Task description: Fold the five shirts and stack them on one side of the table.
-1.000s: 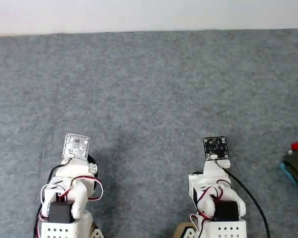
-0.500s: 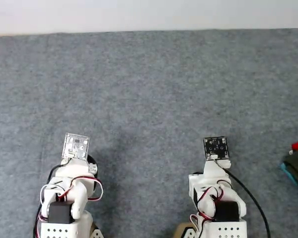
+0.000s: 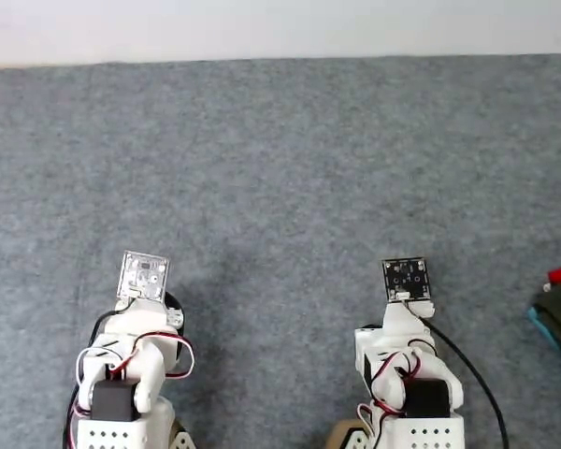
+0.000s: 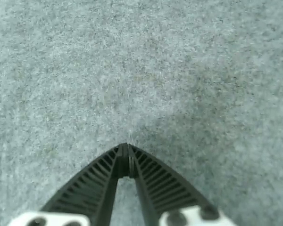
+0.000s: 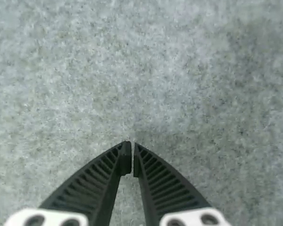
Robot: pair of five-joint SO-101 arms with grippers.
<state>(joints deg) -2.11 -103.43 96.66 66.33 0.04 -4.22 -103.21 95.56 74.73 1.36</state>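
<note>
The left fingers (image 4: 119,159) are clenched: the black ribbed tips are pressed together and grasp nothing. They point over the grey felt of the table (image 4: 141,61). Felt lies ahead of the tips and to both sides of them, with a fainter, darker patch just beyond the tips.

The right fingers (image 5: 124,157) are clenched on nothing as well. Their tips meet, a hairline slit shows between the two blades behind the tips, and plain felt lies ahead of them.

From the high view, two arms sit folded at the near edge of the table, well apart. The left arm carries a pale square board (image 3: 143,276) at its wrist. The right arm (image 3: 409,379) carries a dark square board (image 3: 406,279). Any print on the boards is too small to read.

A dark object (image 3: 559,318) with a teal rim and a red part lies at the table's side edge, well apart from the arm with the dark board and cut off by the frame.

No shirt lies near either pair of fingers.
</note>
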